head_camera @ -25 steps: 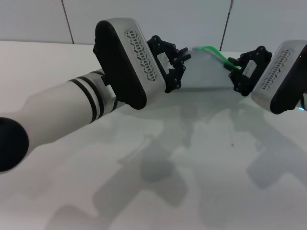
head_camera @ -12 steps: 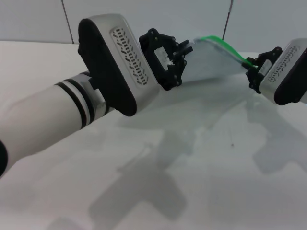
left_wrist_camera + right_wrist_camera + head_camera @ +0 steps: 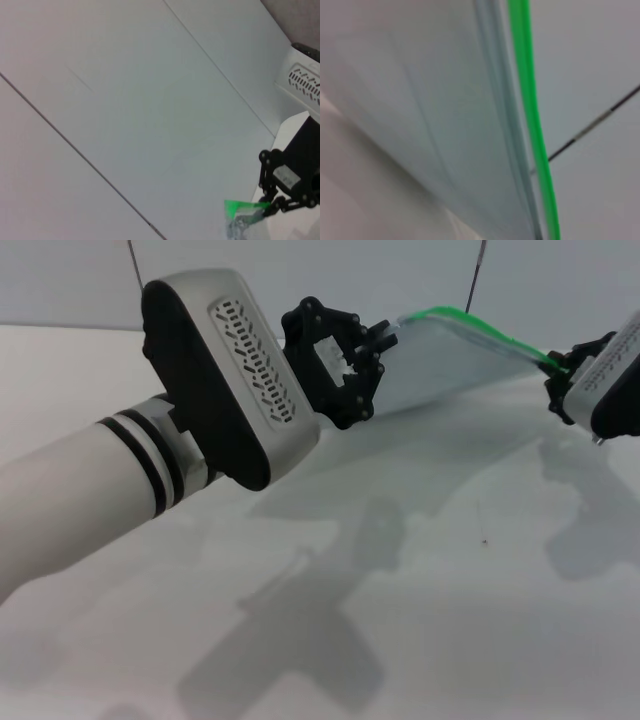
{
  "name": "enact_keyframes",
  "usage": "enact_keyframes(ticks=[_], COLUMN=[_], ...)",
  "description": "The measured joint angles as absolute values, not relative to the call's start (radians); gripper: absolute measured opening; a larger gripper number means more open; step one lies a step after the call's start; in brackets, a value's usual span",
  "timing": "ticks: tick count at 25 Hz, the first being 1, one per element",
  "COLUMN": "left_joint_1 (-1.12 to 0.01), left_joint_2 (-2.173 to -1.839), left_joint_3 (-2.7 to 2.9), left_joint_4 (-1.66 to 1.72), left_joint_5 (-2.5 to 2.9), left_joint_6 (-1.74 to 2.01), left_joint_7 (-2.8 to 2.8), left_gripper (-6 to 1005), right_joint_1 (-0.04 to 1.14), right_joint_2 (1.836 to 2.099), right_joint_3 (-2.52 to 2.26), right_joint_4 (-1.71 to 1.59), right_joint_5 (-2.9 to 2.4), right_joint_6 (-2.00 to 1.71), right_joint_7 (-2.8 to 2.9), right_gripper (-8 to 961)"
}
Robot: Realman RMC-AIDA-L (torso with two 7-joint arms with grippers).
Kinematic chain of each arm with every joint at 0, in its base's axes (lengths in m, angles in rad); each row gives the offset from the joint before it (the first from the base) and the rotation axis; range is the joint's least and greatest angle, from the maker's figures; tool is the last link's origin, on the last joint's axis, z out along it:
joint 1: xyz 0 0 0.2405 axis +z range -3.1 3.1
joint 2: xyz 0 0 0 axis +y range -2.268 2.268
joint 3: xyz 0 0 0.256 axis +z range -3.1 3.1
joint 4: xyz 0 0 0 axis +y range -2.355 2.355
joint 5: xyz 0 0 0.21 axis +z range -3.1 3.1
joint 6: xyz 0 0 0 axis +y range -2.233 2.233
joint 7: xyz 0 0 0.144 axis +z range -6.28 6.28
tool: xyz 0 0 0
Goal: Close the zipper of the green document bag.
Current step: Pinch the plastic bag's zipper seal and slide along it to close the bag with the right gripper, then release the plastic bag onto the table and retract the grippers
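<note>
Presently the left gripper [image 3: 378, 340] has its fingers clamped on the near end of the green document bag [image 3: 450, 365], one in number, held raised above the white worktop [image 3: 420, 570]. At the far end the right gripper [image 3: 560, 370] has its fingers pinched on the zipper [image 3: 490, 332], which runs along the bag's upper edge. Open worktop lies beneath and in front of both arms.

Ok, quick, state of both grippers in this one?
Left gripper: shut on the near corner of the green document bag, holding it off the table.
Right gripper: shut on the zipper at the bag's far end.
</note>
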State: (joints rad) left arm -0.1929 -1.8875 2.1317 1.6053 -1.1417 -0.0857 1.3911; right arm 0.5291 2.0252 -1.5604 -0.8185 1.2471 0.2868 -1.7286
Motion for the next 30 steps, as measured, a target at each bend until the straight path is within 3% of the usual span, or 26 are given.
enact_keyframes(ticks=[30], left_joint_1=[-0.188], left_joint_2=[-1.887], left_joint_3=[2.139], left_joint_4=[1.600], left_joint_5=[-1.149], left_joint_6=[-0.066], left_joint_7=[1.397], left_gripper=[47], right_joint_1=[0.529], right_joint_2=[2.035], right_joint_3=[-1.519], right_joint_4=[-0.769], right_joint_5=[1.238], right_joint_6=[0.141], right_joint_7=[-1.708], right_gripper=[169])
